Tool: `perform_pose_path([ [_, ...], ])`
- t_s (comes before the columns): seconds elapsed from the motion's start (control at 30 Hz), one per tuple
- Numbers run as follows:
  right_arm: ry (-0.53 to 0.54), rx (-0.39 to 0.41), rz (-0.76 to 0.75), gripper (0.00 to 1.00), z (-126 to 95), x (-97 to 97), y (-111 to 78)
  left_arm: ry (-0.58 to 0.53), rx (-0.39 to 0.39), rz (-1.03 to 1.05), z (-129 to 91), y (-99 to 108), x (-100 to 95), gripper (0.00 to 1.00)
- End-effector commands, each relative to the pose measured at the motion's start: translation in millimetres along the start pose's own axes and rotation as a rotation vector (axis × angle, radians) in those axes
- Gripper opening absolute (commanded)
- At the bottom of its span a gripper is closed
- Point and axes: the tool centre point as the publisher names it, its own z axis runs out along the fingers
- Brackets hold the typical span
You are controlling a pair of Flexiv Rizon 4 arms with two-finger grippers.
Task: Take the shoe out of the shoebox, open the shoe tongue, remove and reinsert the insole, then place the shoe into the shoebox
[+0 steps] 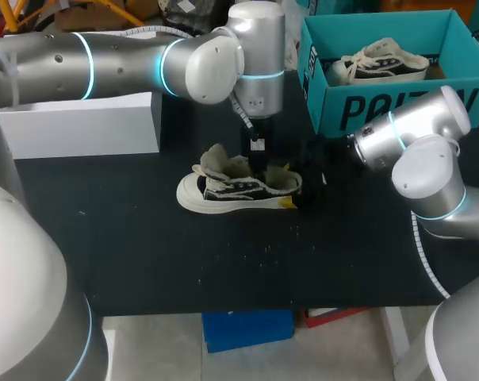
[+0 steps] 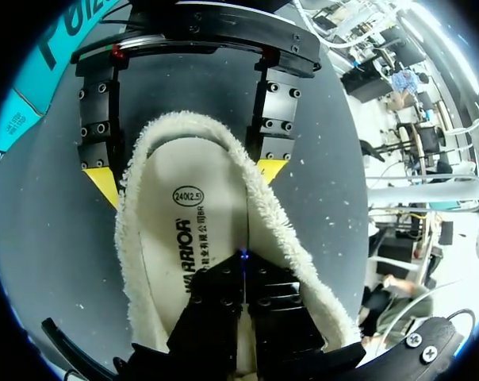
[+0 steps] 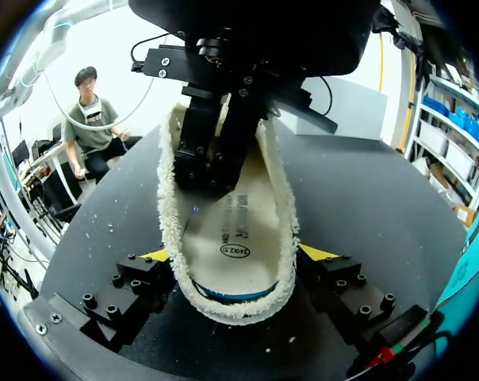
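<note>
Two grippers share one shoe at the middle of the table, toe to 9 o'clock, heel to 3. The right gripper clamps the heel, a yellow tip against each fleecy side, apparently to steady the shoe. The left gripper reaches in from above, its fingers drawn tight together, and bears on the insole. Whether a fold of insole is pinched between them is hidden by the fingers themselves, as is the toe end. The teal shoebox stands at 1 o'clock with a second shoe inside, its front partly behind the right arm.
</note>
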Motion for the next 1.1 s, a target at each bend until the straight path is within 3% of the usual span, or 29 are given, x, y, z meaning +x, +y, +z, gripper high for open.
perform_pose_path([
  [0.03,0.000,0.000,0.002,0.00,1.3,-1.7,-0.9,-0.015,0.008,0.002,11.2,5.2,6.2,0.29],
  [0.13,0.000,0.000,0.002,0.00,1.3,-1.7,-0.9,-0.023,0.009,0.002,11.9,7.3,6.3,0.35],
  [0.7,0.000,0.000,0.002,0.00,1.3,-1.7,-0.9,-0.181,-0.142,-0.032,9.2,22.8,-0.5,0.26],
  [0.93,0.000,0.000,0.002,0.00,1.3,-1.7,-0.9,-0.253,-0.268,-0.035,12.9,19.2,-1.8,0.22],
  [1.1,0.000,0.000,0.002,0.00,1.3,-1.7,-0.9,-0.310,-0.306,-0.037,14.2,25.9,-6.6,0.23],
])
